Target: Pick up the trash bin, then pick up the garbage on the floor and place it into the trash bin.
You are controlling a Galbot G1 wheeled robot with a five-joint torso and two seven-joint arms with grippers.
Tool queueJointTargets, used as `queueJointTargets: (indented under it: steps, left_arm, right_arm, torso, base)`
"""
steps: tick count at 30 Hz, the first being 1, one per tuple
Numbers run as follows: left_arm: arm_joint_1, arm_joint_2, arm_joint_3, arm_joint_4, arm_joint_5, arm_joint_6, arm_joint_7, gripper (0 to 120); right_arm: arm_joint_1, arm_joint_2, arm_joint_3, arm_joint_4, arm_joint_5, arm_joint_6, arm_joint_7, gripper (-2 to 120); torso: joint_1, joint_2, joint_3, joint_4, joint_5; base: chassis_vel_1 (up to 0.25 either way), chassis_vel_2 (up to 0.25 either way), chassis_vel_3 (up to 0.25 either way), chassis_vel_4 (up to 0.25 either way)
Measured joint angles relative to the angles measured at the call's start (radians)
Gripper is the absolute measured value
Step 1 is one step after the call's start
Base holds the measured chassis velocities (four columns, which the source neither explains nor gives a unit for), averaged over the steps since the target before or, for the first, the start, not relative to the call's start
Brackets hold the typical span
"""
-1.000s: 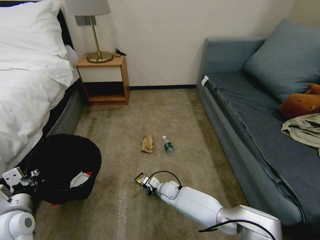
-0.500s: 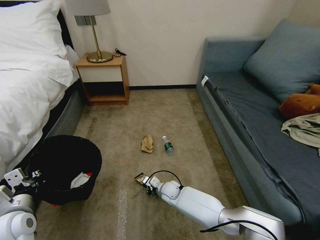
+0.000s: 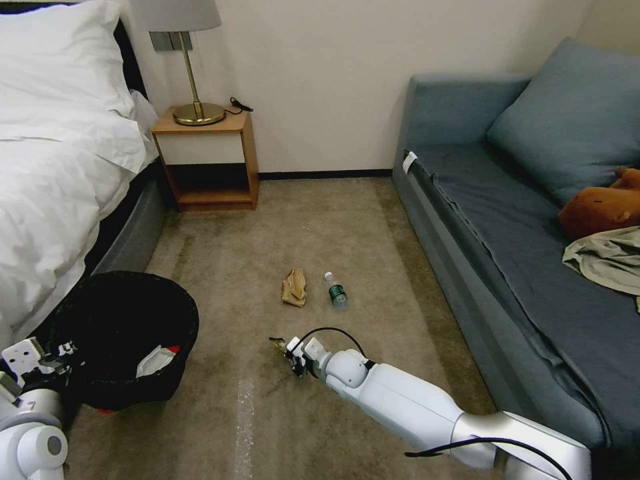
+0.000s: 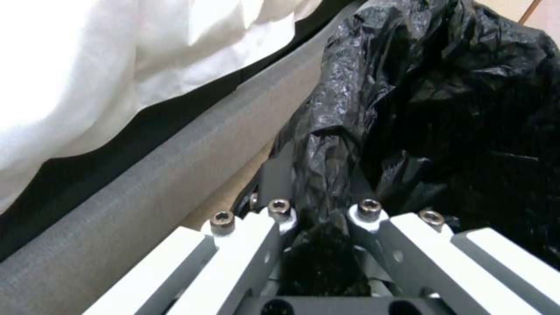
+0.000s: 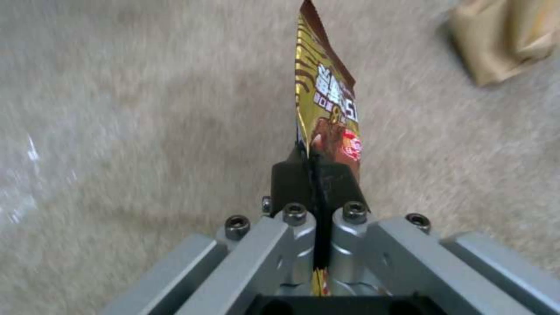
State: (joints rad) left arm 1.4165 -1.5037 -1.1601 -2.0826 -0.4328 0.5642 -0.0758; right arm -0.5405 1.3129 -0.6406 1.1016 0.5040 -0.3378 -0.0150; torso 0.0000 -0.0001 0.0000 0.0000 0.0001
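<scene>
Beige carpet is passing beneath the right gripper (image 5: 318,175), whose fingers are pinching the gold-brown snack wrapper (image 5: 327,105), now lifted clear. Left gripper (image 4: 318,214) is clenching the trash bin (image 3: 127,333) rim, ready to receive it.

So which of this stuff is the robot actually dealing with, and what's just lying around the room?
Job:
trash bin, left gripper
gold wrapper, right gripper
tan paper
bottle

Lying about:
bed
lamp
nightstand
sofa
plush toy
</scene>
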Motion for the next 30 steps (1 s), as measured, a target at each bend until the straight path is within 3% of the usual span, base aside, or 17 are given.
queueJointTargets:
  steps: [16, 20, 28, 30]
  left_arm:
    - [-0.005, 0.009, 0.049, 0.053, 0.003, -0.039, 0.009, 4]
    - [-0.013, 0.004, 0.079, 0.068, 0.008, -0.047, 0.01, 4]
    - [-0.025, 0.011, 0.105, 0.083, 0.013, -0.049, 0.01, 4]
    - [-0.031, 0.023, 0.125, 0.084, 0.013, -0.046, 0.008, 4]
  right_arm:
    - [-0.029, -0.061, 0.213, 0.166, 0.03, -0.027, 0.02, 0]
    - [-0.047, -0.074, 0.265, 0.218, 0.023, -0.019, 0.025, 0]
    - [-0.051, -0.109, 0.295, 0.361, 0.087, -0.031, 0.049, 0]
    - [-0.031, -0.118, 0.294, 0.471, 0.172, -0.056, 0.073, 0]
  torso:
    - [0.0, 0.0, 0.0, 0.0001, 0.0]
    - [0.0, 0.0, 0.0, -0.0001, 0.0001]
    - [0.0, 0.0, 0.0, -0.0001, -0.0002]
    - [0.0, 0.0, 0.0, 0.0, -0.0001]
  base:
    - [0.0, 0.0, 0.0, 0.0]
    - [0.0, 0.0, 0.0, 0.0]
    - [0.0, 0.0, 0.0, 0.0]
    - [0.0, 0.0, 0.0, 0.0]
